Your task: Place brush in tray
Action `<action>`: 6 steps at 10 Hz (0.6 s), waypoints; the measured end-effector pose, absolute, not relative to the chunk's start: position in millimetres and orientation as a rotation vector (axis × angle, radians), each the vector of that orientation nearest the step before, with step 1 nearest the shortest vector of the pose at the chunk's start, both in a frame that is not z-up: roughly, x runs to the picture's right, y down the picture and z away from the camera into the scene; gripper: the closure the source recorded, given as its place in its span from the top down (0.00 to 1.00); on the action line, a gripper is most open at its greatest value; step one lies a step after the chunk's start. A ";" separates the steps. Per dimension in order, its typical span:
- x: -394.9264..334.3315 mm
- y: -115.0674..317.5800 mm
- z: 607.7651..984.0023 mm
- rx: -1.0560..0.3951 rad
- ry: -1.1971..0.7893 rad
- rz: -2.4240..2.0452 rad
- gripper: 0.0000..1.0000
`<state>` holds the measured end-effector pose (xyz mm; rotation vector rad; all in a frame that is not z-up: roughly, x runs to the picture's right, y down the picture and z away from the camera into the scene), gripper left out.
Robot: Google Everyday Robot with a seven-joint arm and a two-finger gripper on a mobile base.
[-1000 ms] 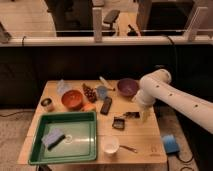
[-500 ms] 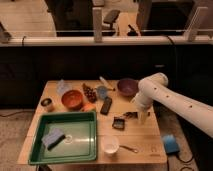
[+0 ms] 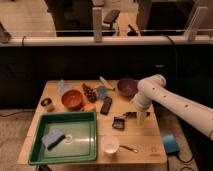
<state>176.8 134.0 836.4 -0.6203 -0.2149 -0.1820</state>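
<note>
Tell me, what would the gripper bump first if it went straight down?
Probably the brush: the gripper hangs pointing down by its handle end. Depth is unclear, so it might hit the table beside it.

The robot's white arm (image 3: 176,106) extends in over the right edge of the counter (image 3: 134,146), elbow raised and forearm angled downward, its end effector (image 3: 141,119) low near that edge.
</note>
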 end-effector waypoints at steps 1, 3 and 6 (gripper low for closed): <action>175.9 135.1 839.9 -0.627 -0.217 -0.185 0.80; 174.7 136.8 848.7 -0.635 -0.225 -0.187 0.80; 176.7 144.2 861.6 -0.651 -0.234 -0.196 0.80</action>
